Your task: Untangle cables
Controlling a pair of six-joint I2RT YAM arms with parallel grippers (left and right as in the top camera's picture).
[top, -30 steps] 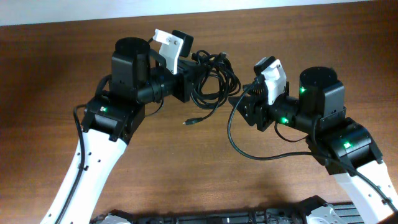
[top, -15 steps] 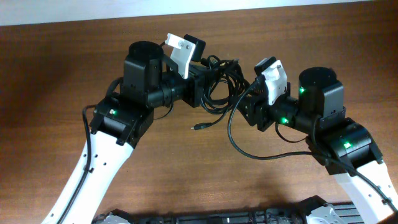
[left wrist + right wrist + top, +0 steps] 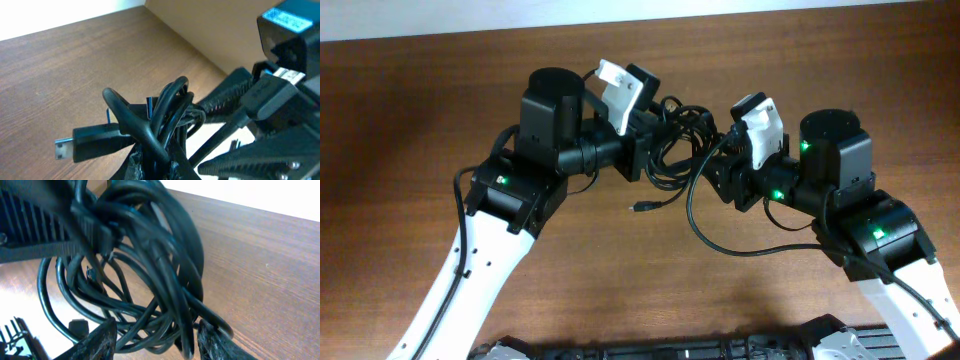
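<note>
You've barely started: the knotted bunch of thin black cables hangs above the brown wooden table, pinched by your left gripper. Your right gripper straddles it; whether it grips, you cannot tell. No cord is free yet

A robotics lab bench, by the look of it. Two arms with white links and black joints rise from the near edge of a plain wooden table, green status lights glowing on their joints. A black rail runs along that near edge. Beyond the table's far edge is a bare white wall, and the left wrist view shows a plain brown panel past the table. Above the table's middle the arms meet at a bundle of cables.
</note>
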